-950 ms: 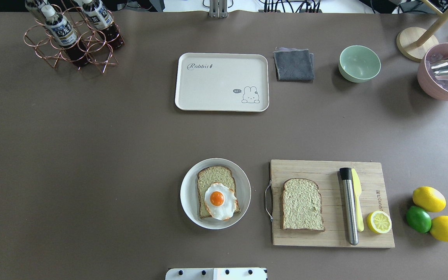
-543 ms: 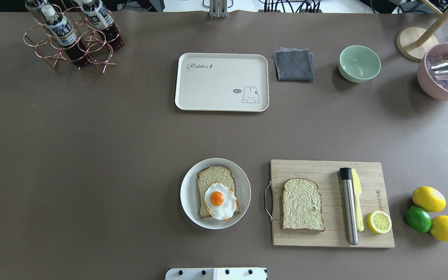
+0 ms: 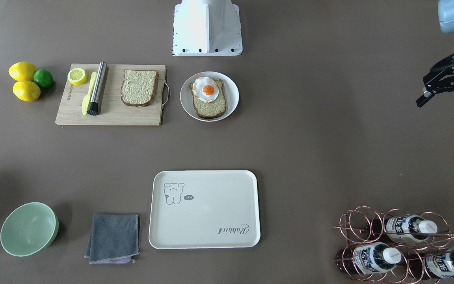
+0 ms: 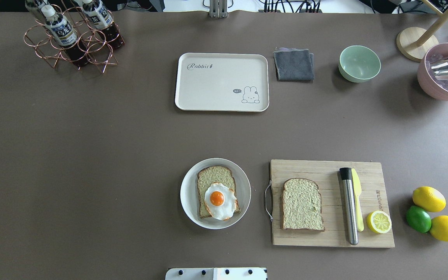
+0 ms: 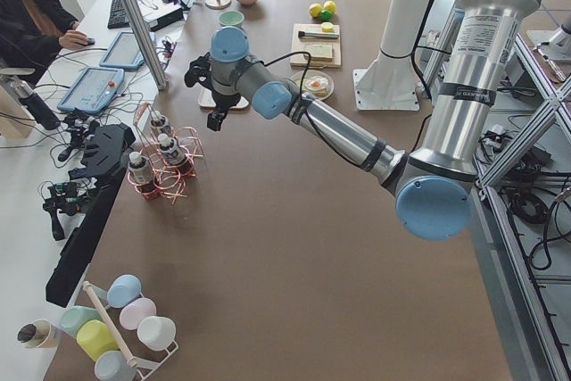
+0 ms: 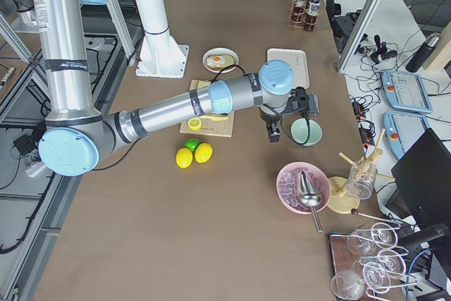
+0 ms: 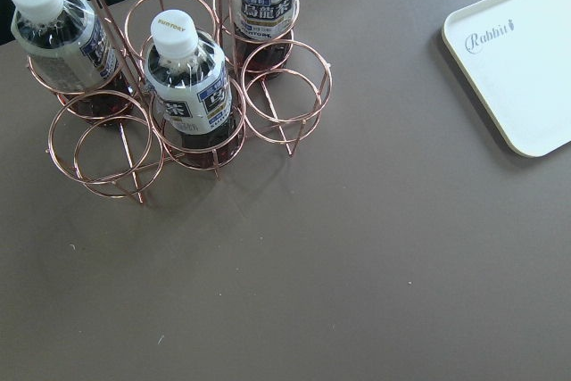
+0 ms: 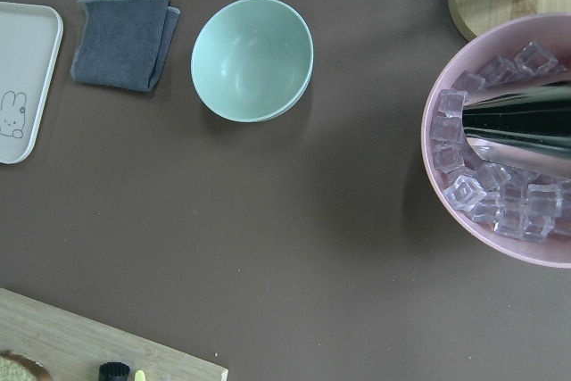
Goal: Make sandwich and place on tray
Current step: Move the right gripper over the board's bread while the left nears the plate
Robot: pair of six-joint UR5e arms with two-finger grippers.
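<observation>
One bread slice (image 4: pixel 214 177) lies on a round white plate (image 4: pixel 187 194) with the fried egg (image 4: pixel 219 201) on top of it. The second slice (image 4: pixel 301 205) lies flat on the wooden cutting board (image 4: pixel 325 233). The cream tray (image 4: pixel 221 82) at the far middle holds nothing. My left gripper (image 3: pixel 443 107) hovers open and empty at the table's left side near the bottle rack, far from the bread. My right gripper (image 6: pixel 278 128) shows only in the exterior right view, above the green bowl area; it is open.
A copper rack with bottles (image 4: pixel 72 35) stands far left. A grey cloth (image 4: pixel 294 64), a green bowl (image 4: pixel 359 63) and a pink bowl of ice (image 4: pixel 443 74) stand far right. A steel tool, a yellow knife and a half lemon (image 4: pixel 378 222) lie on the board, with lemons and a lime (image 4: pixel 418 219) beside it.
A tip of my left gripper has come into the overhead view at its left edge. The bread, egg, plate and tray have not moved.
</observation>
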